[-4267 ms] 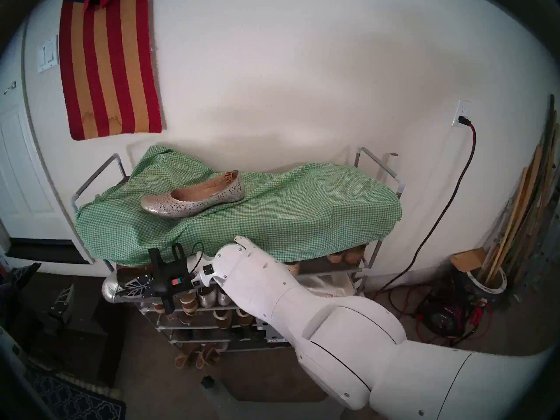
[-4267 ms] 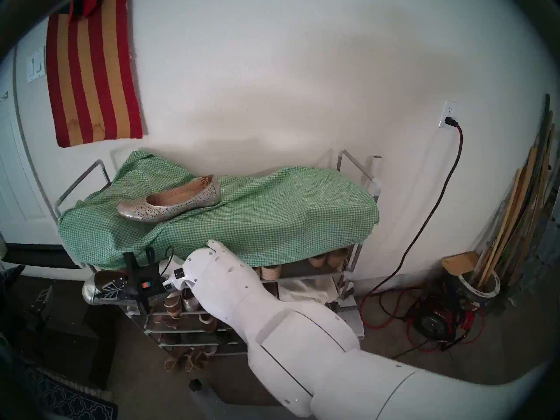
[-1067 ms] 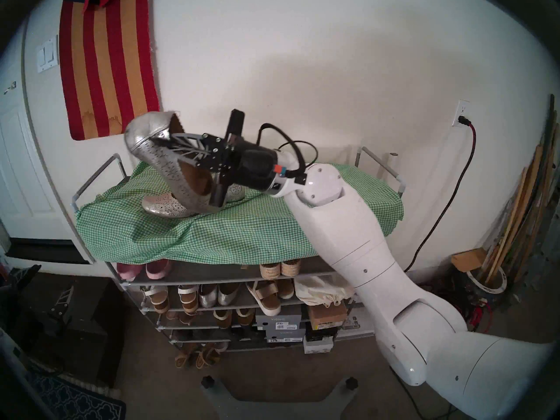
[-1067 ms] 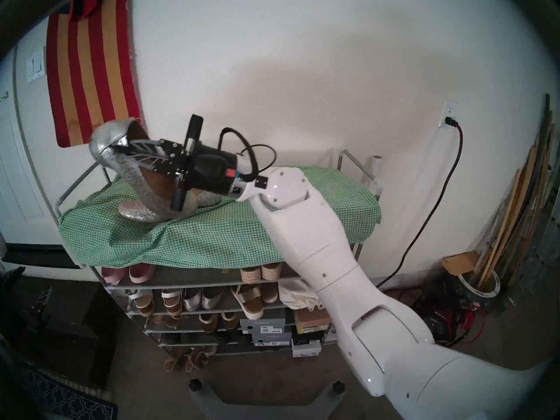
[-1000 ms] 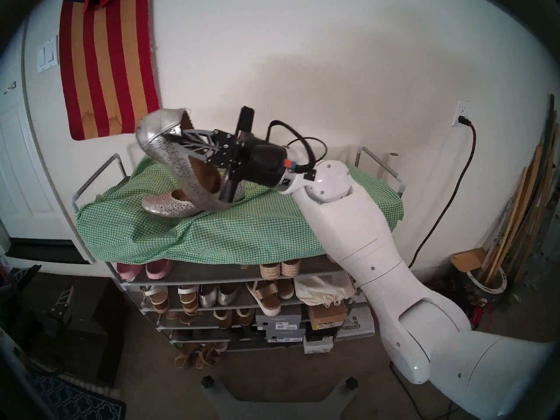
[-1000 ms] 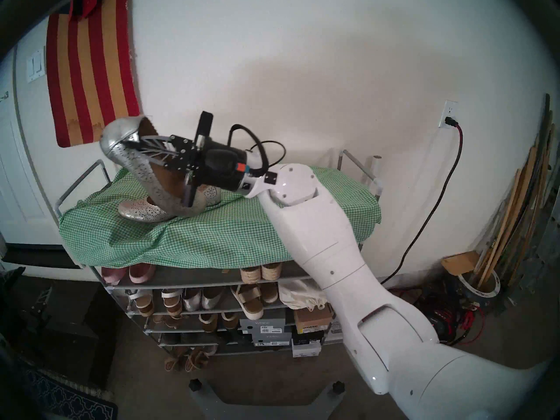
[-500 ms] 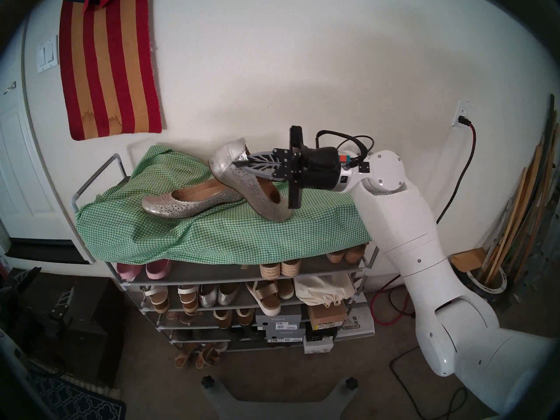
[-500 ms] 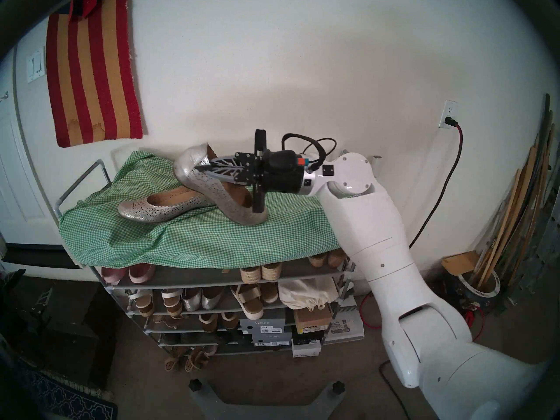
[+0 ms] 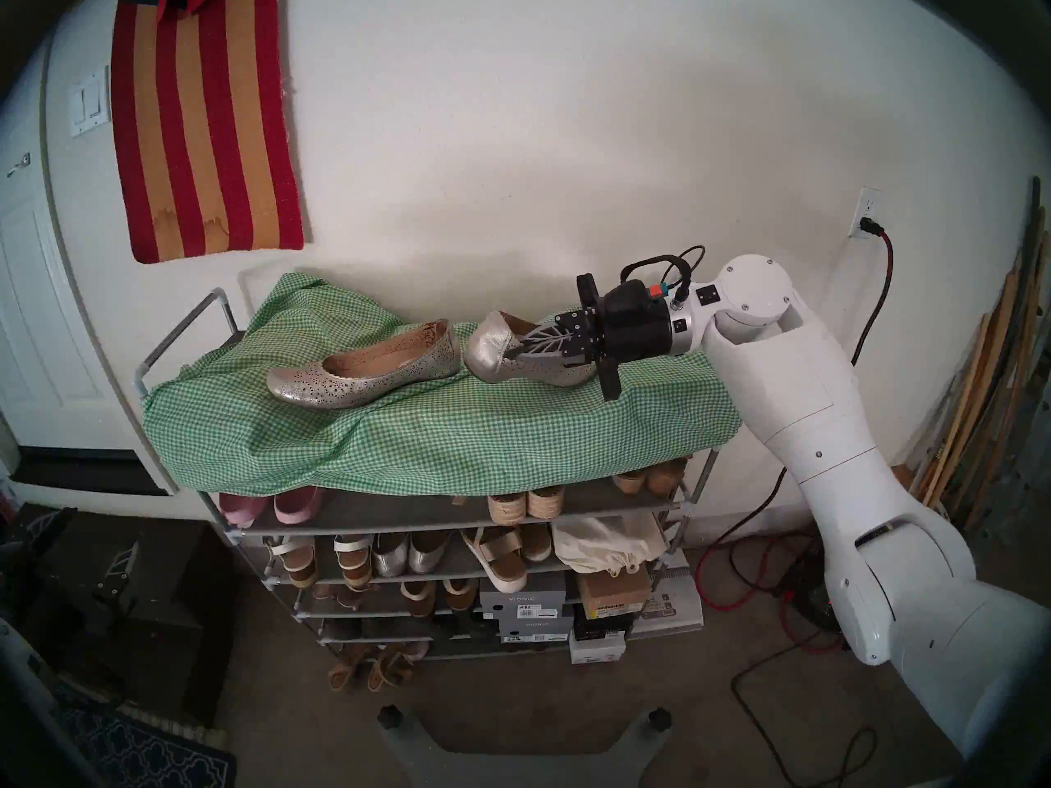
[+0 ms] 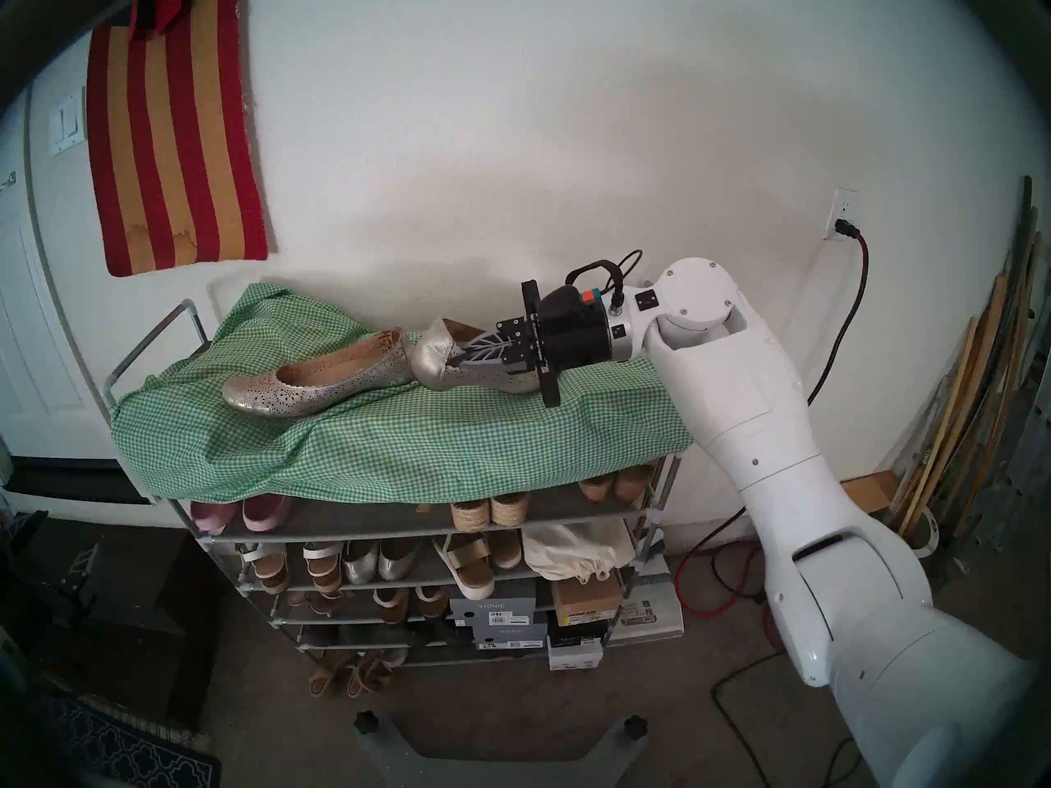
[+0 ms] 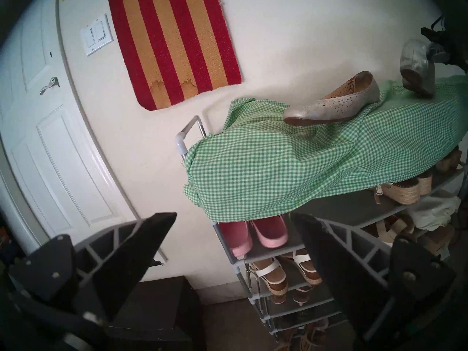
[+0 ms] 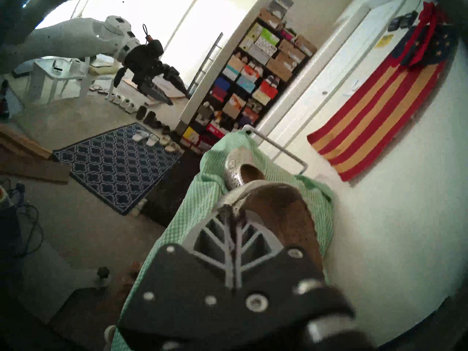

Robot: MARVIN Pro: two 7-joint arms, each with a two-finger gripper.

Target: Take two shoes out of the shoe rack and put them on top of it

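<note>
One perforated silver-gold ballet flat with a tan insole [image 9: 364, 372] lies flat on the green-and-white gingham cloth [image 9: 409, 440] that covers the top of the grey tube-framed shoe rack [image 9: 182, 320], its toe toward the rack's left end. Just to its right, nearly heel to heel, the second matching perforated flat [image 9: 500, 352] sits low over the same cloth with its heel lifted a little; whether its sole rests on the fabric I cannot tell. The right gripper [image 9: 520, 353], black with grey ribbed fingers, is clamped together on that second shoe's side wall near the heel, reaching in level from the right on the white arm [image 9: 796, 383]. The left gripper [image 11: 233, 231] hangs well off to the rack's left with its dark fingers spread wide and nothing between them. Below the cloth, the shelves carry pink slip-ons [image 9: 273, 505], plain silver flats [image 9: 406, 554], sandals and shoe boxes [image 9: 526, 605]. A red-and-orange striped hanging [image 9: 205, 116] is on the wall above.
</note>
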